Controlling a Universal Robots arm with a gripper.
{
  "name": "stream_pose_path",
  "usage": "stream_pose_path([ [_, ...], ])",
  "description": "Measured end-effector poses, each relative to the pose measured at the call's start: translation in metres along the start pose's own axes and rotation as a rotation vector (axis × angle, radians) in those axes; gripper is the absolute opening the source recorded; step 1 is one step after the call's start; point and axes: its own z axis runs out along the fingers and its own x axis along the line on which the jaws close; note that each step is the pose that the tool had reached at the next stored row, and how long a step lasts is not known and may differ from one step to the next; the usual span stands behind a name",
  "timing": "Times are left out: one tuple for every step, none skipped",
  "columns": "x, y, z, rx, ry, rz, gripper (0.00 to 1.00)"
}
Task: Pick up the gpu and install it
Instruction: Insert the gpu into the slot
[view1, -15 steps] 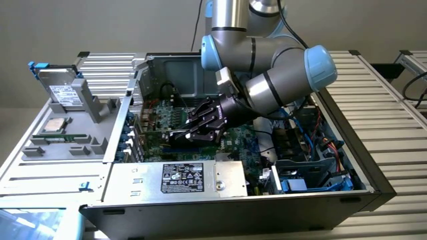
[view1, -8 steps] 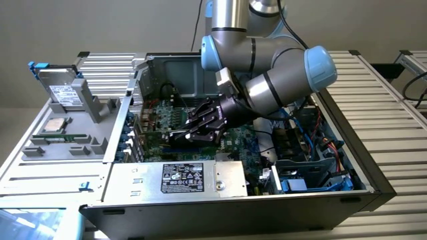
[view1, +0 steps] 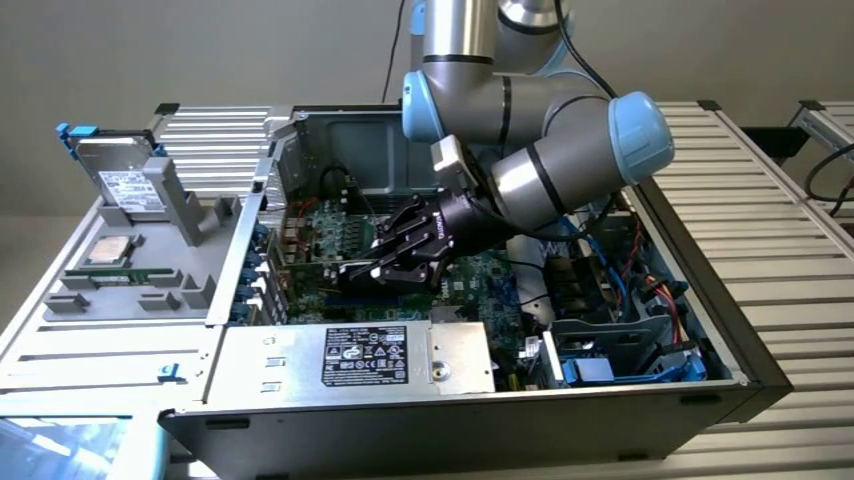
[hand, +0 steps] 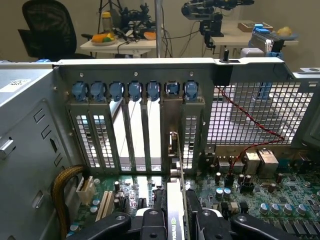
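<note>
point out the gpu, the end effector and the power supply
gpu (hand: 174, 212): wrist view, card's edge near the logo
end effector (view1: 380, 267): exterior view, midway between its fingertips
power supply (view1: 380, 356): exterior view, label on its top face

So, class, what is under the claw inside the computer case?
The gpu, held edge-on in the claw, with green motherboard around it. Whatever lies directly beneath the card is covered by card and claw.

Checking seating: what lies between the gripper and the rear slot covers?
The gpu, held edge-on by the gripper, stretches toward the slot covers; the wrist view shows it.
</note>
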Motion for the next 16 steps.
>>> stream_pose_path([
  [0.0,0.0002,0.0,0.0002,-0.0001,0.0,0.28],
  [0.0,0.0003,0.0,0.0002,0.0,0.0,0.28],
  [0.0,0.0008,0.0002,0.001,-0.0002,0.0,0.28],
  [0.0,0.0008,0.0002,0.0009,-0.0002,0.0,0.28],
  [0.0,0.0009,0.0005,0.001,-0.0002,0.0,0.28],
  [0.0001,0.0013,0.001,0.0013,0.0,0.0,0.28],
  [0.0,0.0018,0.0017,0.0019,0.0002,0.0,0.28],
  [0.0001,0.0022,0.0021,0.0028,0.0003,0.0,0.28],
  [0.0001,0.0022,0.0022,0.0031,0.0001,0.0,0.28],
  [0.0001,0.0022,0.0023,0.0032,-0.0001,0.0,0.28],
  [0.0001,0.0022,0.0023,0.0032,-0.0002,0.0,0.28],
  [0.0,0.0022,0.0023,0.0032,-0.0002,0.0,0.28],
  [0.0,0.0022,0.0023,0.0032,-0.0002,0.0,0.28],
  [0.0,0.0022,0.0023,0.0032,-0.0002,0.0,0.28],
  [0.0,0.0022,0.0023,0.0032,-0.0002,0.0,0.28],
  [0.0,0.0022,0.0023,0.0032,-0.0002,0.0,0.28],
])
